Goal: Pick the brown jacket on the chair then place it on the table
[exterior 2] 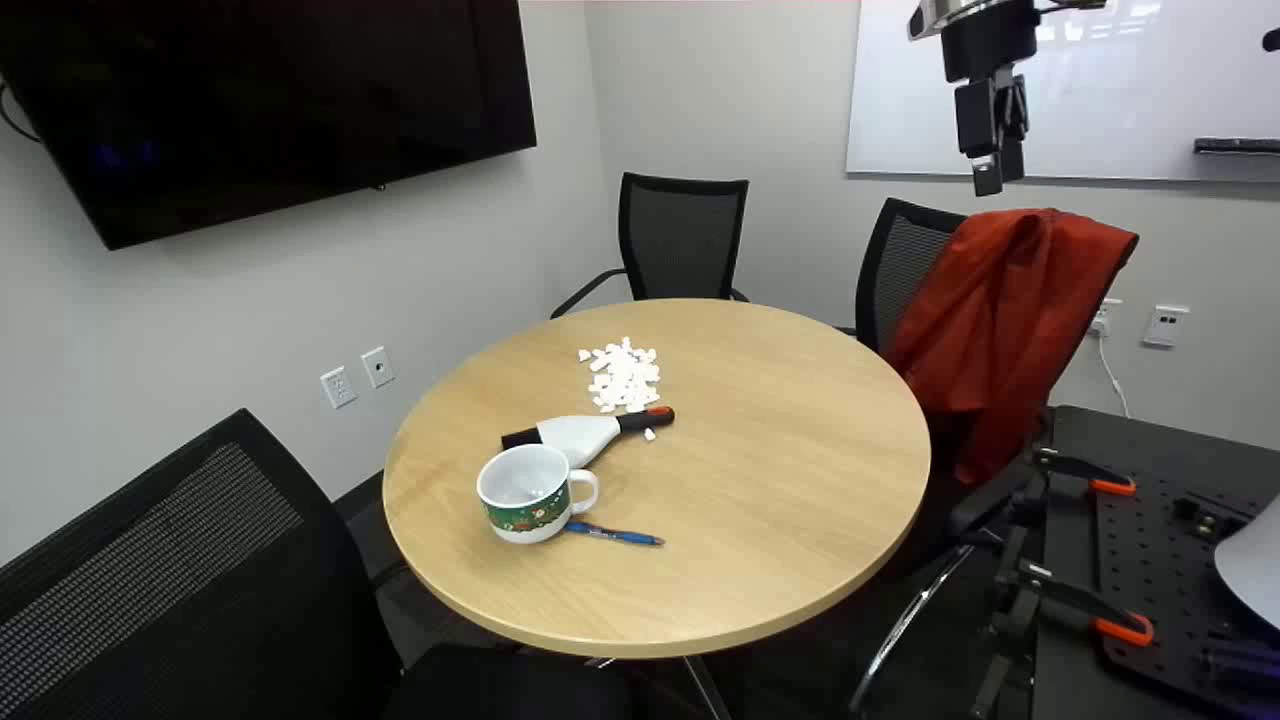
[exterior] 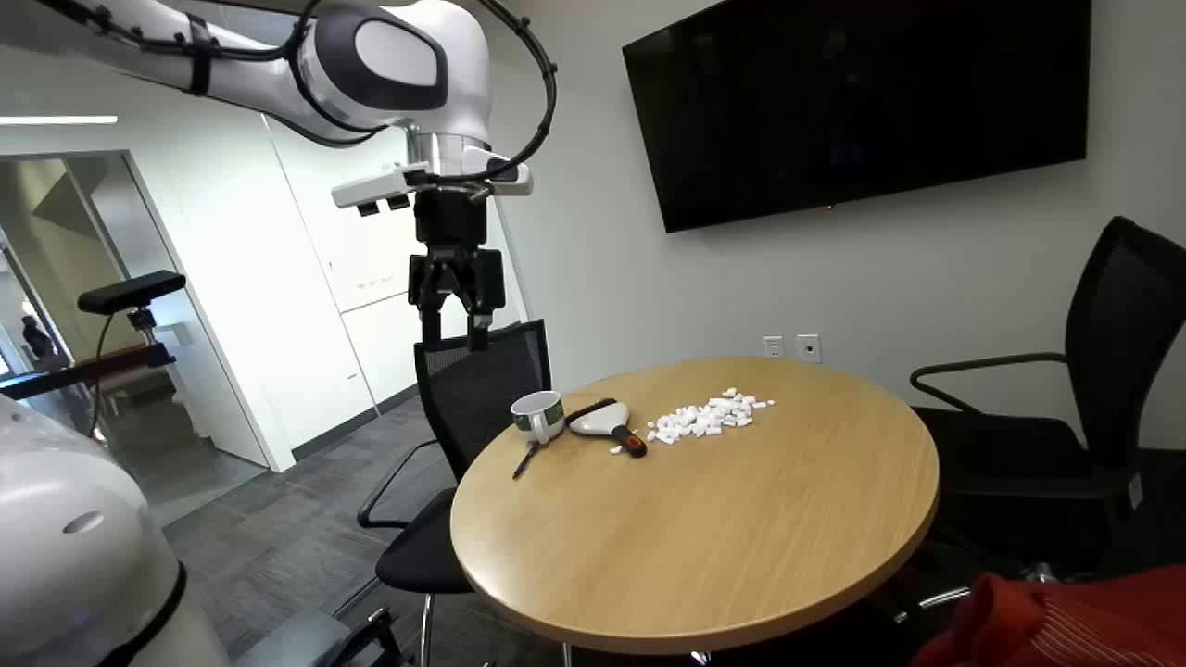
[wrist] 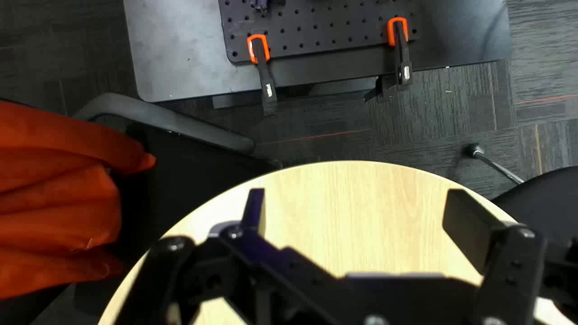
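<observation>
White arm (exterior: 398, 60) raised, claw (exterior: 455, 331) spread, pointing down

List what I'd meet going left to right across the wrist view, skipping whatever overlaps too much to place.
Red-orange jacket → orange-tipped clamp → second orange-tipped clamp → black chair seat at the right edge.

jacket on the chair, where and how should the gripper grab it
Probably best by the bunched folds at the top of the jacket, coming straight down from above. It drapes over the chair back, and an exterior view shows the cloth gathered there into a raised ridge. The gripper is open and points down, so it could likely straddle that ridge and pinch the fabric.
</observation>
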You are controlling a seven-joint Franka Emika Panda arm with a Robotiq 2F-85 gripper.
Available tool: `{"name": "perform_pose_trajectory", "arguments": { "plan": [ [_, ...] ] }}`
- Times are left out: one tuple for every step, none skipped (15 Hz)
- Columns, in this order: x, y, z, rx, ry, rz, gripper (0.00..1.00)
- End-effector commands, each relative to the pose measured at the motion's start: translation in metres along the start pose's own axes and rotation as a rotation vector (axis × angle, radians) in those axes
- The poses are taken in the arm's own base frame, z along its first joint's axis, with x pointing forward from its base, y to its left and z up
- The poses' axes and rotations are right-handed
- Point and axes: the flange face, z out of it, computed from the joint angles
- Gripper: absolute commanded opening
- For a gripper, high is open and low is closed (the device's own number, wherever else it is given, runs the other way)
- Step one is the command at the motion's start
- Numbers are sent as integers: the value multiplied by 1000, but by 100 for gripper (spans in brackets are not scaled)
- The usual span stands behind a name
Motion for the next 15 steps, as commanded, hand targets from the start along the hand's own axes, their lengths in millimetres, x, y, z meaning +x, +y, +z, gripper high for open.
{"name": "perform_pose_trajectory", "arguments": {
  "plan": [
    [0,0,0,0,-1,0,100],
    [0,0,0,0,-1,0,100],
    [0,0,0,0,-1,0,100],
    [0,0,0,0,-1,0,100],
    [0,0,0,0,-1,0,100],
    [4,6,-8,-6,26,17,100],
    [8,13,-15,-17,47,40,100],
    [11,26,-25,-20,70,64,100],
    [14,39,-33,-30,93,89,100],
    [16,55,-42,-45,113,109,100],
    [19,76,-50,-80,133,130,100],
    [22,95,-56,-111,156,151,100],
    [26,117,-60,-142,177,174,100],
    [31,140,-61,-165,187,186,100],
    [35,160,-61,-185,210,200,100]
  ]
}}
